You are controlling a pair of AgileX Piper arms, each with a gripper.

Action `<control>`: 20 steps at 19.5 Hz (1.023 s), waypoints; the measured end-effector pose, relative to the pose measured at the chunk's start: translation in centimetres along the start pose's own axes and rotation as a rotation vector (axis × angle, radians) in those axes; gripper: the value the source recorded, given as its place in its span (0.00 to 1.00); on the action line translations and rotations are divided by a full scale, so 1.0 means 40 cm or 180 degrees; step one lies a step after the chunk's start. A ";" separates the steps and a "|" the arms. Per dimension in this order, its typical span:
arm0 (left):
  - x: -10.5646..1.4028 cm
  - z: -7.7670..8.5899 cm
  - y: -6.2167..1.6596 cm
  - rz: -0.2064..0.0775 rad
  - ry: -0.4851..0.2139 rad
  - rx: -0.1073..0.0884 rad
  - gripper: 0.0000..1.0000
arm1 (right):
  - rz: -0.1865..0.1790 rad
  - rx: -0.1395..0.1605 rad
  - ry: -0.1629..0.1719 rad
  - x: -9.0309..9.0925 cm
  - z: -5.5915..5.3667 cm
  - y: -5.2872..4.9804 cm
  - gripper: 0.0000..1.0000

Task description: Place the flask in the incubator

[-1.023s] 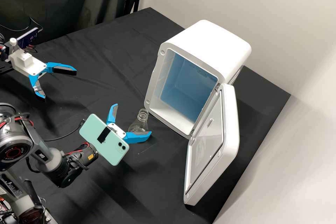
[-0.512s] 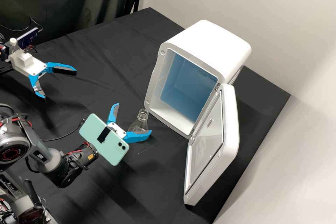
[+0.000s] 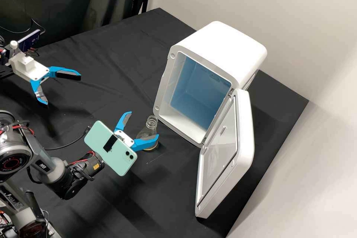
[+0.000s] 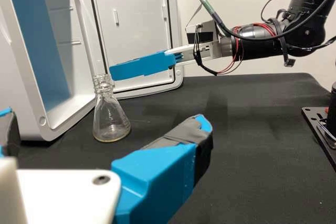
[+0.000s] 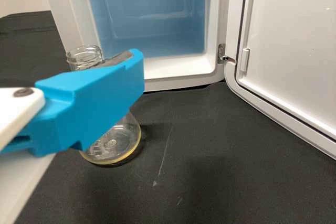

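Flask (image 3: 148, 131) stands before the open incubator (image 3: 219, 44), between spread fingers (image 3: 145, 143) of the right claw (image 3: 142, 127)

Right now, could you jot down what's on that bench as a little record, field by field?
Flask: clear glass, looks empty, upright on the bench, just outside the incubator's opening
Incubator: white shell, blue inside
Door: swung wide open
Right gripper: open, low at the flask, which sits between its fingers, close to one
Left gripper: open, off to the side above the bench, holding nothing
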 end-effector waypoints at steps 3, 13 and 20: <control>0.000 0.000 0.000 0.0000 0.0000 0.0000 1.00 | 0.0000 0.0000 0.0000 0.000 0.000 0.000 0.00; 0.000 0.000 0.000 0.0000 0.0000 0.0000 1.00 | 0.0000 0.0000 0.0000 0.000 0.000 0.000 0.00; 0.000 0.000 0.000 0.0000 0.0000 0.0000 1.00 | -0.0011 -0.0006 0.0030 -0.001 -0.005 -0.002 0.00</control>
